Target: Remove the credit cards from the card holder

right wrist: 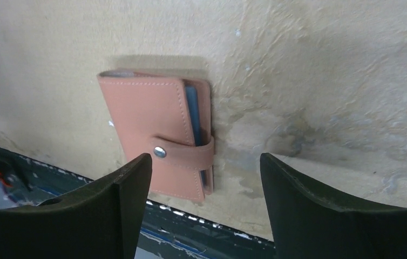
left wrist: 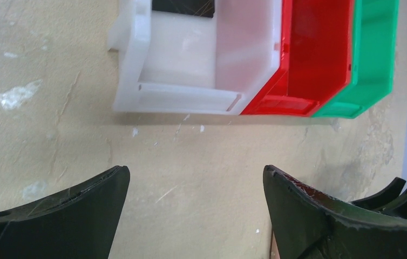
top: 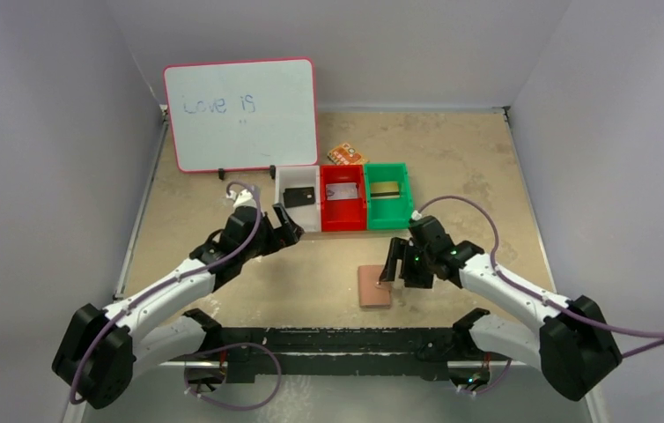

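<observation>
The tan-brown card holder (top: 374, 285) lies flat and snapped shut near the table's front edge. In the right wrist view the card holder (right wrist: 153, 127) shows its snap tab and a pale blue edge inside. My right gripper (top: 396, 267) is open and empty, just right of and above the holder; its gripper (right wrist: 205, 172) hangs over the holder's right edge. My left gripper (top: 291, 229) is open and empty over bare table in front of the white bin; the gripper (left wrist: 196, 186) holds nothing. No card outside the holder is in my grippers.
Three bins stand in a row at mid-table: white (top: 298, 208) with a dark card, red (top: 343, 207) with a pale card, green (top: 387, 205) with a gold card. A whiteboard (top: 242, 113) leans behind. An orange patterned packet (top: 346, 155) lies behind the bins.
</observation>
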Robot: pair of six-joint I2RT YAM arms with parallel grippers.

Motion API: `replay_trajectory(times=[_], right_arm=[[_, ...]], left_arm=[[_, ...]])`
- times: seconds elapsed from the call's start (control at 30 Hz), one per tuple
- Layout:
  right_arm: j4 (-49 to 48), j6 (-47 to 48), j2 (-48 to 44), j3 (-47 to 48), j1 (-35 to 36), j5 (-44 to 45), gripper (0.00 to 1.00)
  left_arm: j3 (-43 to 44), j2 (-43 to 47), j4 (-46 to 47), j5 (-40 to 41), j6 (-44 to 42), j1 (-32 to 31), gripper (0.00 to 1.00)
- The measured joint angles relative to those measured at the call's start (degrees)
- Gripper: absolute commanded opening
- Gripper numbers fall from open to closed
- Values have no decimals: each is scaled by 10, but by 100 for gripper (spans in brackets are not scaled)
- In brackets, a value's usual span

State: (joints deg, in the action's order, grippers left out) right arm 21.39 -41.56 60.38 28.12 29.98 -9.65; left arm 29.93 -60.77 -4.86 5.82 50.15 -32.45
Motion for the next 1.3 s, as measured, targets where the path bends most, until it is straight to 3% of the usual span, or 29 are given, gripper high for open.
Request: replay_trajectory(times=[0.23,0.3,0.47,0.67,0.73,0.8,0.9,1.07,1.3], right_arm=[[53,-46,83,97,137,102,68],[53,-57,104,113,158,121,61],[65,-88,152,121,186,156,58],[84,-111,188,144,208,187,32],[89,-115,200,155,213,190,30],[88,-116,206,163,217,191,20],[72,-116,210,169,219,187,9],[-16,-121,226,169,219,150,0],[-109,-114,258,169,219,101,0]], left_arm=[[-71,78,-24,17,24,0,96],[-78,96,-34,26,33,0,96],[-80,138,-41,40,44,0,91],[-82,124,-42,24,43,0,81],[-83,111,-42,8,42,0,78],[-83,96,-42,-11,41,-1,76],[-81,74,-47,-30,36,-12,75],[-60,58,-68,-27,32,-61,74],[-26,27,-74,19,43,-155,74]])
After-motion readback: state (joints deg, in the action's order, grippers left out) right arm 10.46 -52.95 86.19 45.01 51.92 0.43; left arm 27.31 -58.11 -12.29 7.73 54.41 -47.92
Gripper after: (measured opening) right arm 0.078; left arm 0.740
